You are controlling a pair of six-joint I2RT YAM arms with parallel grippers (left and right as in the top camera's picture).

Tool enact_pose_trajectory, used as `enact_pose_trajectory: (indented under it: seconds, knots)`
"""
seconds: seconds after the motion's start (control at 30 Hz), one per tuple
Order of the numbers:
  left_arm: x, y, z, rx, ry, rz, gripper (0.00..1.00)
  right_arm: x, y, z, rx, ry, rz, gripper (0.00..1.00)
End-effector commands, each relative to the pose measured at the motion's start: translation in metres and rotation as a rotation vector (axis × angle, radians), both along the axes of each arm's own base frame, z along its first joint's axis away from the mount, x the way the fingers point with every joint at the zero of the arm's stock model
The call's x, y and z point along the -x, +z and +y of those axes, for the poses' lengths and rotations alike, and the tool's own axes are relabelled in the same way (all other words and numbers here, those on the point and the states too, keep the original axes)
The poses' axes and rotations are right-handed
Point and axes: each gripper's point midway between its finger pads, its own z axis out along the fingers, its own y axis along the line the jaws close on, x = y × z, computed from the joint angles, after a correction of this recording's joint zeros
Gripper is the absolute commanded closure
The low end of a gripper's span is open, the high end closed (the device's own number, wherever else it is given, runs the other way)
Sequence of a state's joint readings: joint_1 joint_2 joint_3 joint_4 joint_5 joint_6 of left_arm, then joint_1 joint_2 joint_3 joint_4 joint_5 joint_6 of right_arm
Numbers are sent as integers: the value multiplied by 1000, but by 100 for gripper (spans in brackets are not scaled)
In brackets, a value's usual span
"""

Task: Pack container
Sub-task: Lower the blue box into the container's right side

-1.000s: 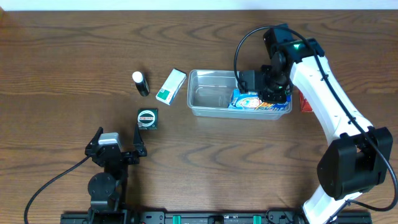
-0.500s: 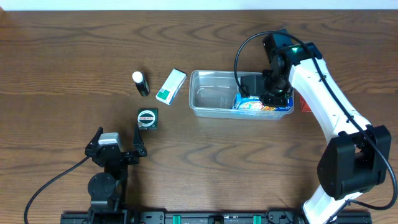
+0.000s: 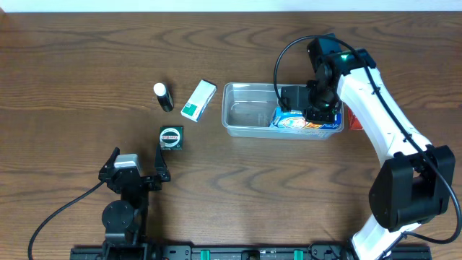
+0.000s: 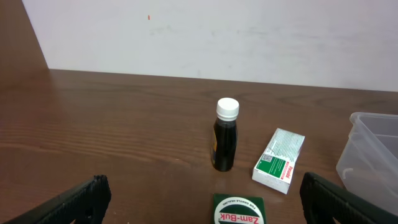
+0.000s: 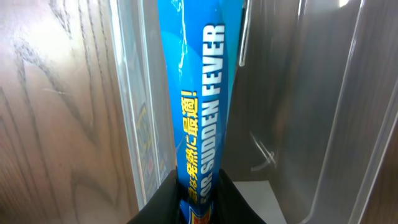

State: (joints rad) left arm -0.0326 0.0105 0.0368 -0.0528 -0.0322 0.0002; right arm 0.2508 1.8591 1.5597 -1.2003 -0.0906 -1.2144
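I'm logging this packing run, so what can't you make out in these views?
- Overhead: red item beside the container, mostly under the right arm; unidentifiable.
- Left wrist: Zam-Buk pack, cut off by the bottom edge.
- Left wrist: print on the green-white box, too small.
- Right wrist: blue box, top cut off by the frame edge.

The worktop (image 3: 72,58) is dark brown with wavy wood grain. The container (image 3: 249,112) is clear and colourless. In its right end, the blue box (image 3: 292,121) bears yellow characters and white lettering. To the left, the carton (image 3: 198,100) is white with a green near end, and the bottle (image 3: 164,97) is near-black with a white cap. Nearer, the tin (image 3: 171,136) is dark green with a round white label. A red thing (image 3: 354,119) shows right of the container. The right arm (image 3: 375,101) is white with black joints, the left arm (image 3: 126,184) black
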Motion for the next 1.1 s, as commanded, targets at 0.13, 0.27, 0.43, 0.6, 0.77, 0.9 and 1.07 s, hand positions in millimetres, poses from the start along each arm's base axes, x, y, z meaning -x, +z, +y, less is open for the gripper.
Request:
enact_pose_trajectory:
  seconds: [0.13,0.27,0.43,0.6,0.77,0.9,1.07]
  knots:
    - [0,-19,2,-9,10,44,2,5,1,5,-50,-40,25,78]
    - [0,-19,2,-8,10,44,2,6,1,5,-49,-43,28,78]
    - [0,-19,2,-9,10,44,2,3,0,-2,-7,-45,11,83]
    - [0,-19,2,-8,10,44,2,3,0,-2,-7,-45,11,86]
    - [0,-19,2,-8,10,44,2,2,0,-2,-8,-45,8,86]
    - [0,-19,2,-8,10,44,2,3,0,1,-23,-45,12,75]
    - [0,-19,2,-8,10,44,2,3,0,1,-24,-43,13,68]
